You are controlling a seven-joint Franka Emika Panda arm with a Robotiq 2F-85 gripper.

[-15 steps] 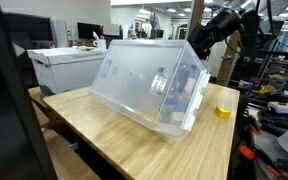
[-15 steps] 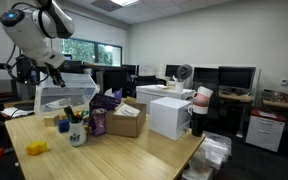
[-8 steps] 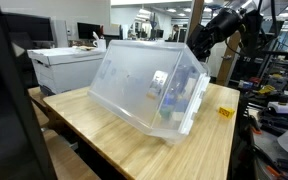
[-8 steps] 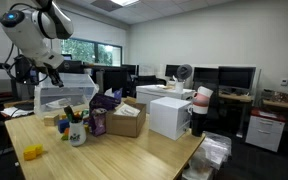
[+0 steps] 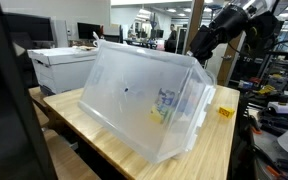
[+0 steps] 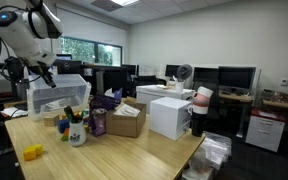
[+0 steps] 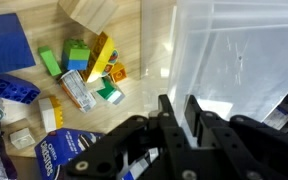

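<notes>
- In an exterior view, the clear plastic bin [image 5: 144, 95] stands steeply tilted with its low edge on the wooden table [image 5: 94, 140]. The fingers [image 5: 198, 54] meet its raised rim. Colourful things [image 5: 164, 103] show through its walls, but I cannot tell whether they are inside or behind it. A yellow piece [image 5: 224, 112] lies just beside the bin.
- In an exterior view, the bin [image 6: 59, 97] is at the table's far end under the arm [image 6: 24, 30], near a cup of markers [image 6: 76, 131] and a cardboard box [image 6: 126, 120].
- In the wrist view, the fingers [image 7: 167, 118] are almost closed and pinch the bin's thin wall [image 7: 234, 60]. Toy blocks [image 7: 84, 75] lie scattered on the table below.
- The step in hand looks like tipping the bin by its rim. A next move calls for a firm pinch and a slow, even arc, since the thin wall could slip.
</notes>
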